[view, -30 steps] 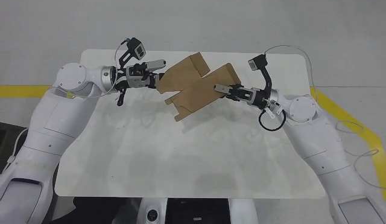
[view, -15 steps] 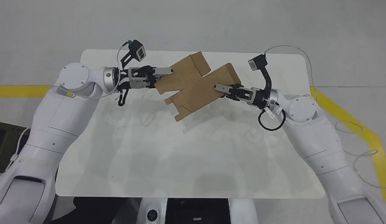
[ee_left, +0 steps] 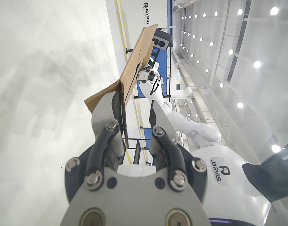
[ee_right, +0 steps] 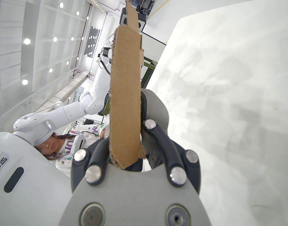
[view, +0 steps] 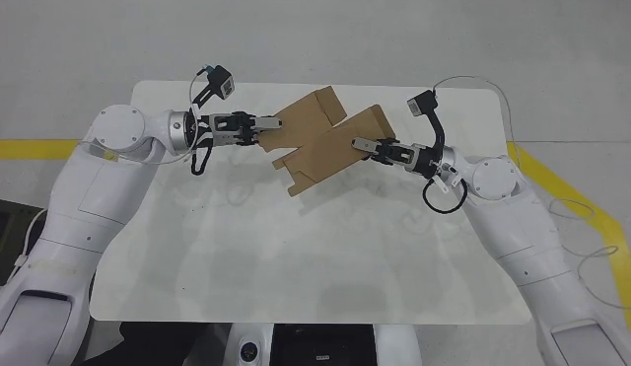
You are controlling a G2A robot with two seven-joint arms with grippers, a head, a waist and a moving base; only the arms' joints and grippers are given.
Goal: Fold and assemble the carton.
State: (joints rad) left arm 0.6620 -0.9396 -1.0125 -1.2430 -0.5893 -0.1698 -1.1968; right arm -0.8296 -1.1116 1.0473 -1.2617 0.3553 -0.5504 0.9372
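Note:
A flat brown carton point(view: 320, 139) hangs above the far half of the white table point(view: 296, 257), held by the right arm alone. My left gripper point(view: 274, 124) is at its left edge. In the left wrist view the carton point(ee_left: 137, 57) runs edge-on between the left gripper's point(ee_left: 132, 103) fingers; it lies against one finger point(ee_left: 106, 109) and a gap separates it from the other point(ee_left: 158, 118), so this gripper is open. My right gripper point(view: 361, 147) is at the carton's right part. In the right wrist view that gripper point(ee_right: 126, 105) is shut on the carton point(ee_right: 125, 71).
The near half of the table point(ee_right: 228, 95) is bare, with rounded corners and edges all round. A yellow floor line point(view: 30, 149) runs beside the table on both sides.
My left gripper has shifted slightly toward the carton and levelled out along its left edge. The carton and the right arm have hardly moved.

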